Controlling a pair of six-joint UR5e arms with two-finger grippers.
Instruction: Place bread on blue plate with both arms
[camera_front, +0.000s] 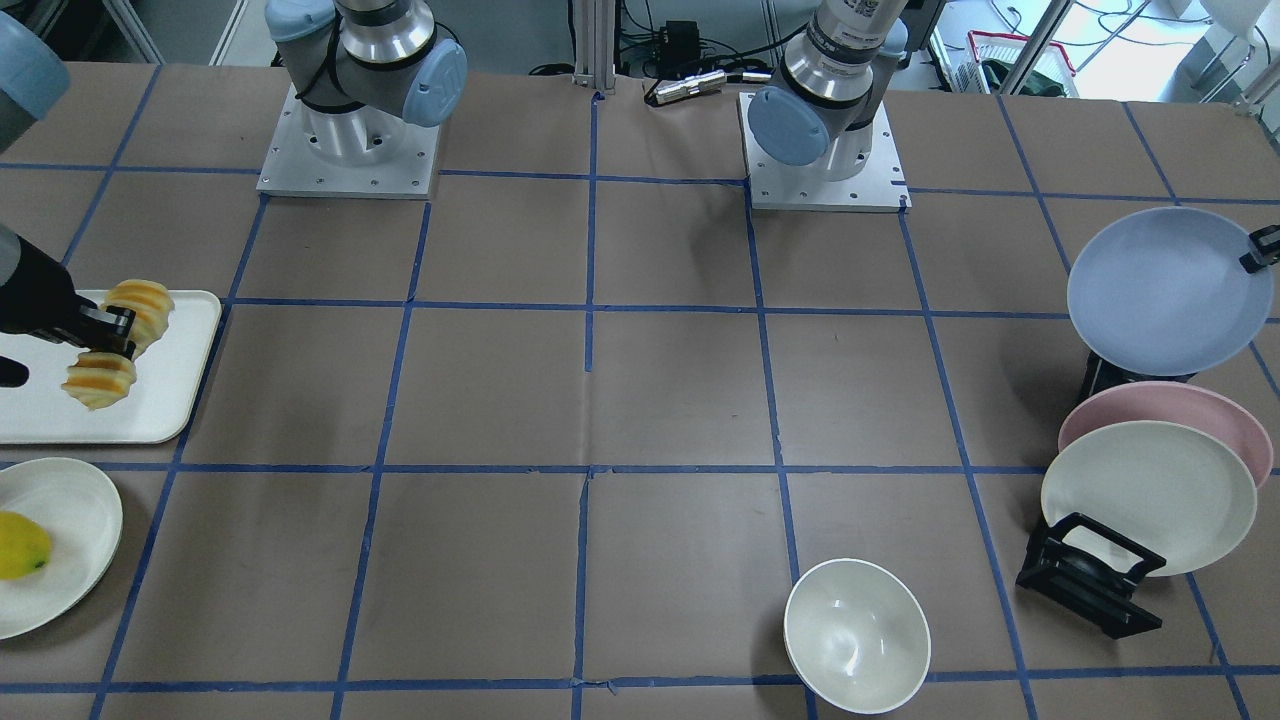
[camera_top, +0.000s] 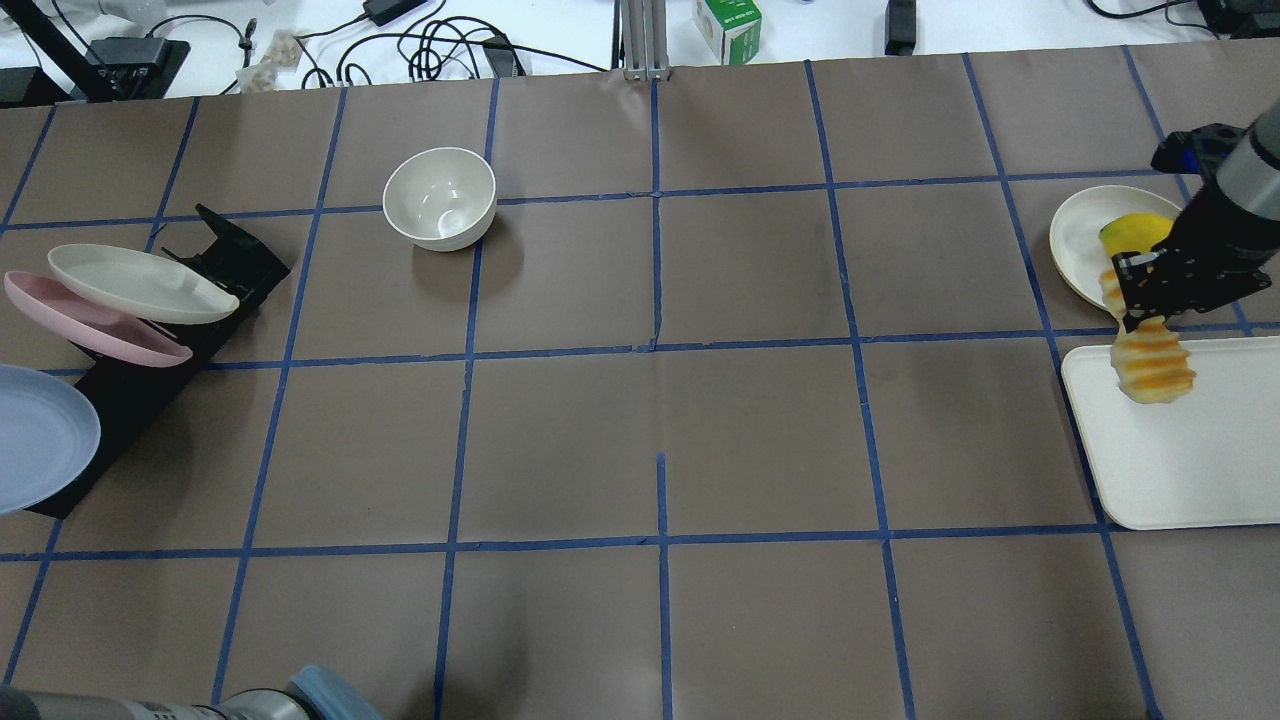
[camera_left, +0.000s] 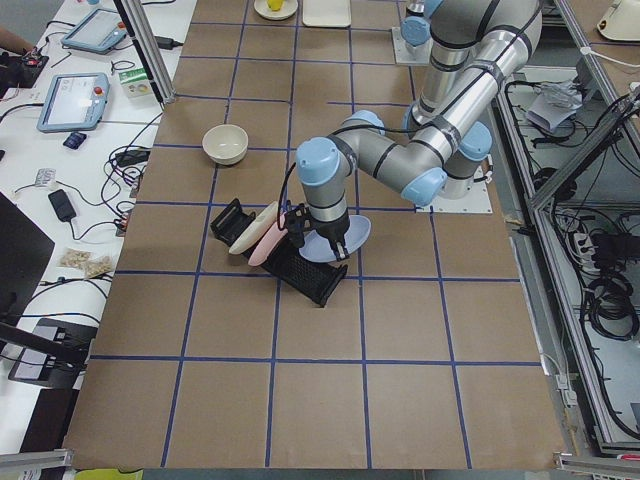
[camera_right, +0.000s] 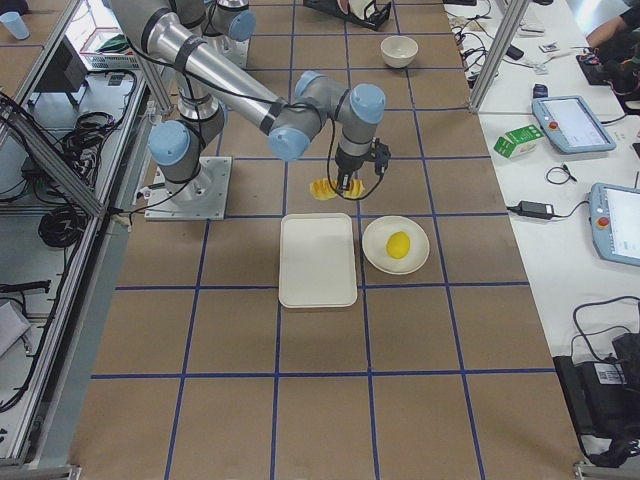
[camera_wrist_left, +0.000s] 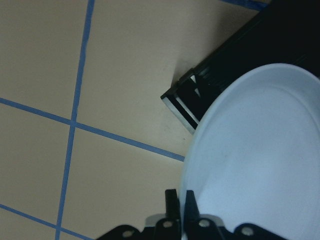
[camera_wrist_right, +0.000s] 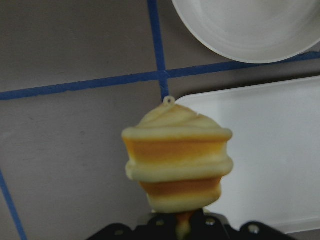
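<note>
Bread (camera_top: 1152, 365) and blue plate (camera_top: 40, 435), each gripped.
At 9 o'clock overhead, the left gripper (camera_wrist_left: 180, 197) pinches the plate's rim by the black rack (camera_top: 130, 410); at 3 o'clock, the right gripper (camera_top: 1135, 305) clamps the bread mid-length above the white tray's (camera_top: 1180, 470) 11 o'clock corner.

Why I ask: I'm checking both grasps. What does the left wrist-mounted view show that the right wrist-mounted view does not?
Only the left wrist-mounted view shows the left gripper shut on the rim of the blue plate, with the black rack beyond it. Only the right wrist-mounted view shows the right gripper shut on the bread, which is over the corner of the white tray, with a white plate beyond. Both show the brown table and its blue tape lines.
</note>
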